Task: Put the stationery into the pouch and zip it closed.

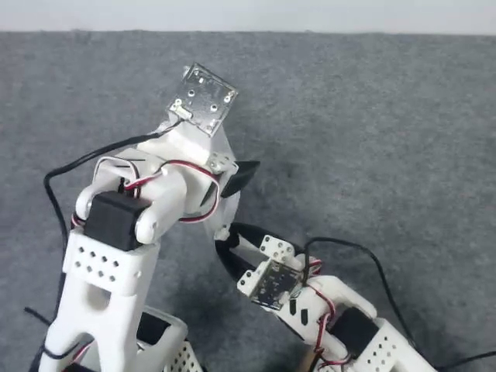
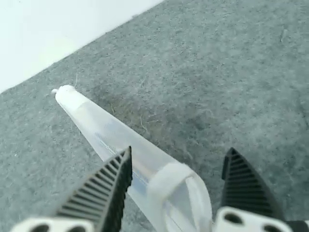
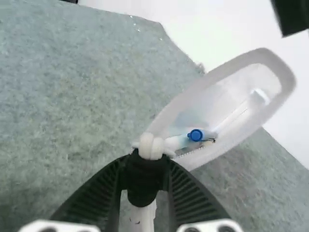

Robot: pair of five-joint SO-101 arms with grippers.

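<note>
A translucent pouch (image 3: 227, 106) is held up with its oval mouth open, and a blue-capped pen (image 3: 195, 135) lies inside it. My right gripper (image 3: 144, 166) is shut on the pouch's white near end (image 3: 149, 145). In the high view this gripper (image 1: 230, 246) sits just in front of the left arm. Seen from the left wrist, the pouch (image 2: 116, 137) is held lengthwise above the grey mat, running between the spread jaws of my left gripper (image 2: 178, 162), which is open and straddles it. In the high view the left gripper (image 1: 236, 182) points down at the mat, and the arm hides the pouch.
Grey felt mat (image 1: 372, 116) covers the table, with a white edge (image 1: 248, 15) at the far side. Both arm bases and black cables (image 1: 62, 174) crowd the near left and near right. Open mat lies to the right and far side.
</note>
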